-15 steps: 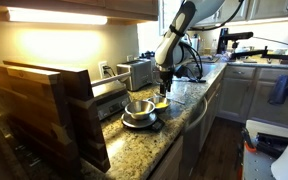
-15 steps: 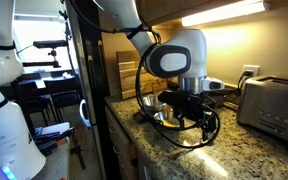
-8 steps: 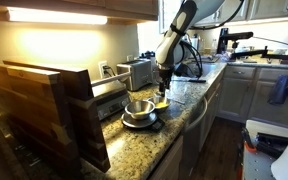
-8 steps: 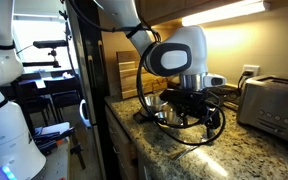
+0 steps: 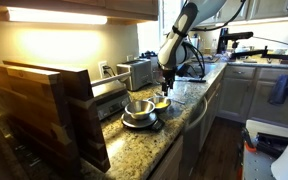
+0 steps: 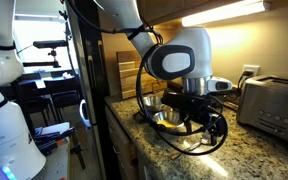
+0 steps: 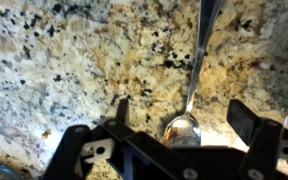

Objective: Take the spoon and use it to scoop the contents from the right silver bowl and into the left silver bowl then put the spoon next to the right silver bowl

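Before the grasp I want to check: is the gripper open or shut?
Open. In the wrist view the gripper holds its fingers wide apart, the spoon lying on the granite counter between them.

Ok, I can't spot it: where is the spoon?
In the wrist view, the spoon lies on the granite counter, its bowl centred under the open end effector.

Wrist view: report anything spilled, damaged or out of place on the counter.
Nothing stands out. The spoon lies flat on the speckled counter, its scoop end between the jaws of the open gripper, with no spill visible around it.
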You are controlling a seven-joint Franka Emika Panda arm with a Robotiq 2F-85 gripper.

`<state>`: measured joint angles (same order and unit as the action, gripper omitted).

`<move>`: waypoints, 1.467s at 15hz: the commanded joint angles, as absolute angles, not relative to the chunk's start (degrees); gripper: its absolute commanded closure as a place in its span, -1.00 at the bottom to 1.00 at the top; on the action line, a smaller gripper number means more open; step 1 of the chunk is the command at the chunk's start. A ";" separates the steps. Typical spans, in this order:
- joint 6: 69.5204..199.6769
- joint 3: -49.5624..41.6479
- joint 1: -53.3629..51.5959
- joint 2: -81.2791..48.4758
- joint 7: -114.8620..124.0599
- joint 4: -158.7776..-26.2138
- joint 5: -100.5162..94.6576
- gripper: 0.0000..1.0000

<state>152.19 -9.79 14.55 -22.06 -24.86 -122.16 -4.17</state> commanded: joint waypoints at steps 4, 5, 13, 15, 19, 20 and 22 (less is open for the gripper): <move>152.60 -9.60 15.54 -25.66 -20.35 -120.48 -4.77 -1.00; 152.45 -9.56 15.45 -26.19 -19.87 -120.19 -4.80 -1.00; 152.23 -8.83 15.47 -27.43 -19.34 -119.41 -4.79 -0.30; 152.28 -8.42 15.50 -27.19 -19.62 -119.46 -4.67 -0.01; 151.16 -7.61 16.03 -27.42 -20.25 -118.88 -3.90 0.48; 151.14 -7.62 15.98 -27.44 -20.28 -118.84 -3.98 0.63; 151.04 -7.31 16.12 -27.27 -20.65 -118.82 -3.76 0.81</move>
